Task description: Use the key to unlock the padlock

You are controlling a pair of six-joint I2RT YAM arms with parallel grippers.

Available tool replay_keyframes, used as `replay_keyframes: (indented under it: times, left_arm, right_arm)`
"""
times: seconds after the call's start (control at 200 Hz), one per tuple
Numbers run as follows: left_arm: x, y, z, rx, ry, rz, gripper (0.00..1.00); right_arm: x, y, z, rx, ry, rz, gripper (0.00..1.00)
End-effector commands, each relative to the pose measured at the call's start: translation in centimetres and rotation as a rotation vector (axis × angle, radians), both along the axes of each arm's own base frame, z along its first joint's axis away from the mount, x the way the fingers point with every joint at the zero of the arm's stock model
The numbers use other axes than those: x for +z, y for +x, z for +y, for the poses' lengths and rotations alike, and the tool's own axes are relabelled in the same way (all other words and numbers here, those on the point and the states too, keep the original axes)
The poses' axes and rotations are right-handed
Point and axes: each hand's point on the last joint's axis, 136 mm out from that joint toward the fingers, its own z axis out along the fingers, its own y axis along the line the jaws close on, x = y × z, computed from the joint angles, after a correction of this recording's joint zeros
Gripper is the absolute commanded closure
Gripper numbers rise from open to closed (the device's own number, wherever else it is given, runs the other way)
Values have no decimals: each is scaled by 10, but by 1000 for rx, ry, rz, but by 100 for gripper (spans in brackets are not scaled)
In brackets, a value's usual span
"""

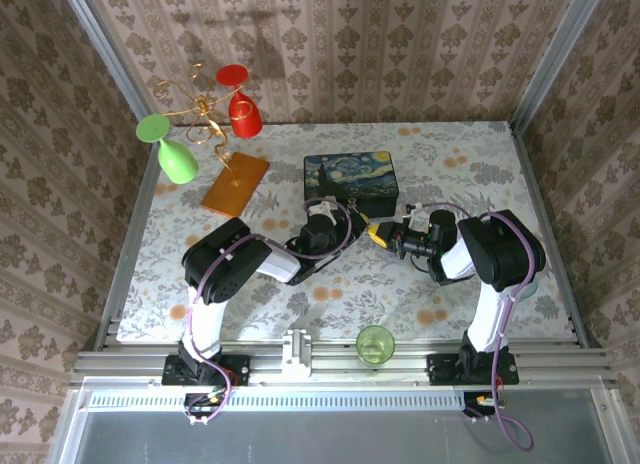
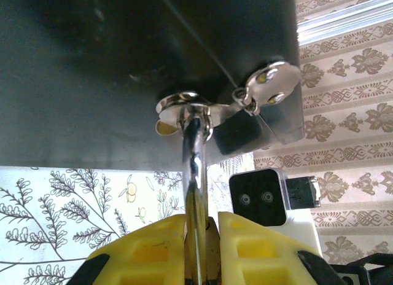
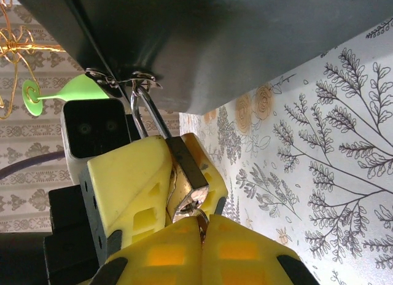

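1. Beige wallpaper with a damask pattern (image 1: 350, 44) covers the walls on three sides. An aluminium rail (image 1: 340, 359) runs along the near edge.
2. The flat table, under a pale cloth printed with sprigs and orange flowers (image 1: 480, 164), fills the floor of the cell.
3. A rectangular box painted with a swirling blue night sky (image 1: 350, 179) sits at far centre. The overhead view shows its lid, and the wrist views show its dark, smooth near side.
4. An amber, glossy rectangular slab (image 1: 235, 184) lies left of the box, apart from it.
5. A green goblet (image 1: 170, 149) and a red goblet (image 1: 243, 109) hang on curled gold wire (image 1: 200, 109) at the far left. A green glass cup (image 1: 375, 342) stands at the near edge.
6. The left gripper (image 2: 199, 226), of yellow plastic, is pressed onto the padlock from both sides just in front of the box.
7. The right gripper (image 3: 204, 226) has its yellow tips squeezed together on the key.
8. The small brass-gold padlock (image 3: 187, 165) hangs at the box's near side. Its polished silver shackle (image 3: 146, 110) is hooked through the box's metal clasp (image 3: 116, 79). The right wrist view shows the body, which is largely hidden in the left wrist view.
9. The thin silvery key (image 3: 196, 210) meets the padlock's lower end.
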Motion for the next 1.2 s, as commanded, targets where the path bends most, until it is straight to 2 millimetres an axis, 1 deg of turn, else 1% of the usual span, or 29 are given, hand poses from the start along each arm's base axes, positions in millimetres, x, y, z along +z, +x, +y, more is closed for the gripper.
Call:
replay_keyframes:
  times: [0.0,0.095,0.165,0.25,0.375,0.49,0.595,0.655,0.735,0.775,0.855,0.885,0.975,1.065,1.14,1.195]
  left_arm:
    - [8,-14,-16,-69,-13,-23,100]
    - [11,-13,-18,-72,-31,-28,100]
    - [13,-15,-20,-86,-31,-25,100]
    - [14,-19,-22,-95,-20,-20,100]
    - [10,-25,-26,-110,-12,-3,100]
    - [3,-29,-28,-118,-4,9,100]
    - [-5,-32,-30,-125,-18,30,100]
    - [-8,-33,-30,-123,-25,36,100]
    - [-10,-31,-27,-112,-28,38,100]
    - [-9,-30,-25,-108,-24,35,100]
    - [-9,-27,-19,-92,-12,24,100]
    - [-9,-26,-17,-86,-5,21,100]
    - [-9,-25,-12,-77,3,18,100]
    - [-12,-23,-8,-69,4,22,100]
    - [-12,-22,-6,-62,6,18,100]
    - [-12,-21,-4,-57,11,14,100]
  right_arm:
    - [35,8,4,-7,23,-125,100]
    - [39,6,3,-5,17,-133,100]
    - [30,10,0,-9,-1,-98,100]
    - [28,16,-1,-4,-4,-98,100]
    - [35,22,2,-14,-16,-117,100]
    - [47,17,12,14,-51,-158,100]
    - [52,17,13,14,-106,-175,100]
    - [49,17,11,15,-153,-165,100]
    - [39,13,7,13,-208,-135,100]
    - [32,11,5,13,-230,-113,95]
    - [18,2,1,17,-267,-91,95]
    - [14,-1,0,23,-275,-81,92]
    - [5,-10,-2,33,-284,-68,78]
    - [4,-18,-7,35,-298,-78,66]
    - [-1,-24,-13,33,-354,-72,63]
    - [-1,-28,-16,38,-387,-79,63]
